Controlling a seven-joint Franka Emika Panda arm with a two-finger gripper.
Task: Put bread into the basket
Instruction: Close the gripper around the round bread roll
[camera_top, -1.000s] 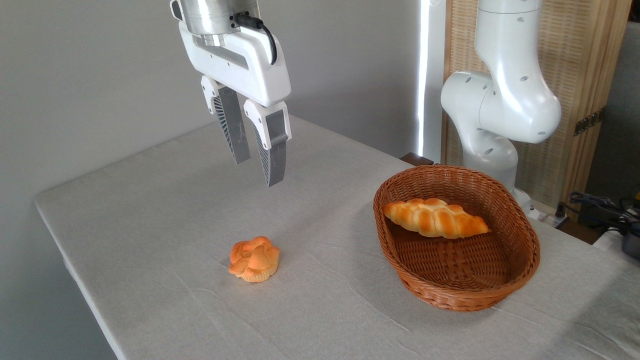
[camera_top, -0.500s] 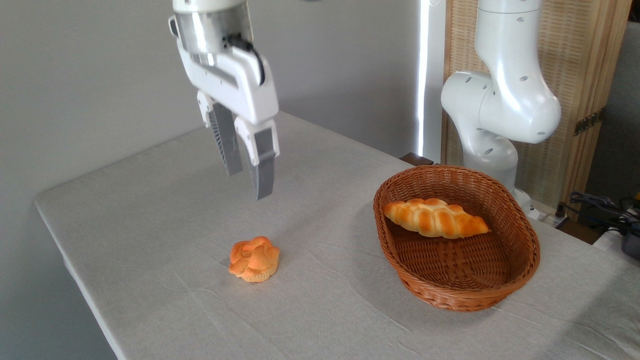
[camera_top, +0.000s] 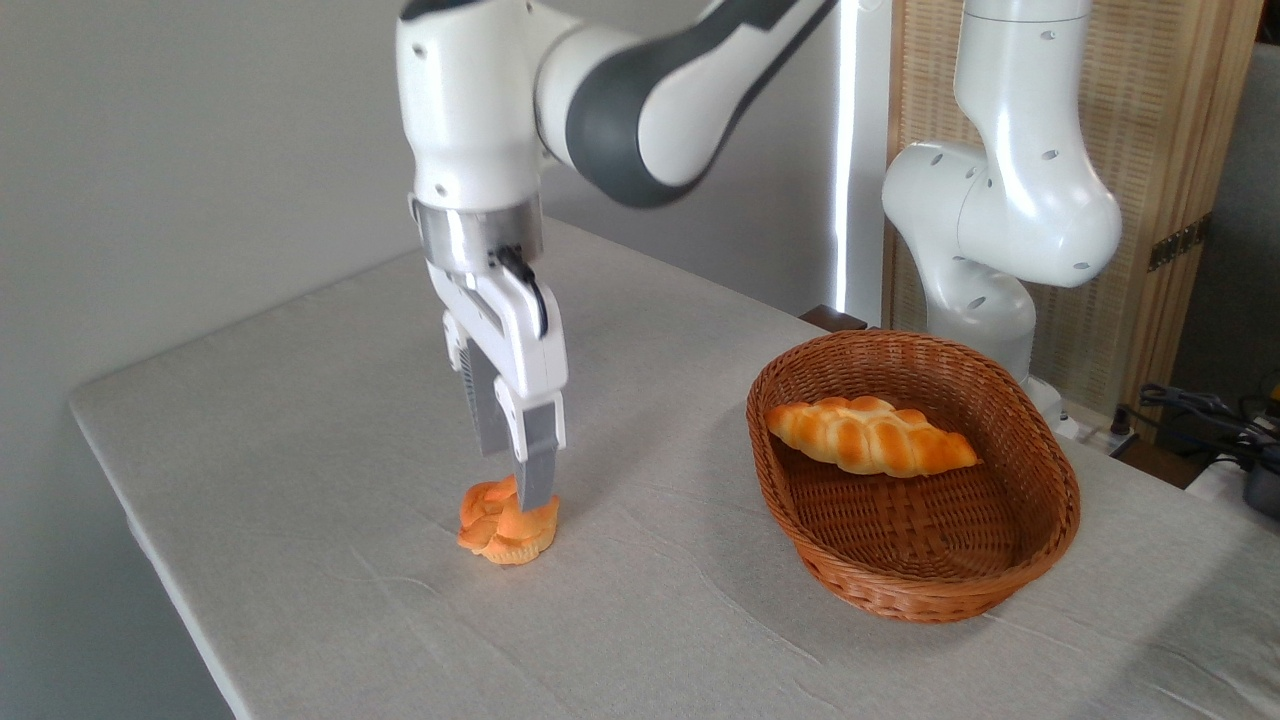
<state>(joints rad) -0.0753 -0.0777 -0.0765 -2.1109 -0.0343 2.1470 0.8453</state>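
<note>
Worktop (camera_top: 300, 420): grey cloth, lightly wrinkled, long left edge running toward the near corner.

Basket (camera_top: 1040, 470): oval wicker, low walls, toward the right end of the worktop. A braided loaf (camera_top: 868, 435) already lies across its far half; the near half is bare.

End effector (camera_top: 512, 478): pointing down over the bread, front finger tip overlapping the bun's top. The fingers line up one behind the other, so I cannot tell the gap between them or whether they bracket the bun.

Bread (camera_top: 505, 528): small knotted bun, resting on the worktop near the left edge, well apart from the basket.

Risks, as I judge them:
- Tip is still above the bun, not on it: a misaligned descent may dent or push the bun.
- Off-centre closure on a rounded, soft bun could squeeze it out sideways.
- A release over the far half would land on the loaf.
</note>
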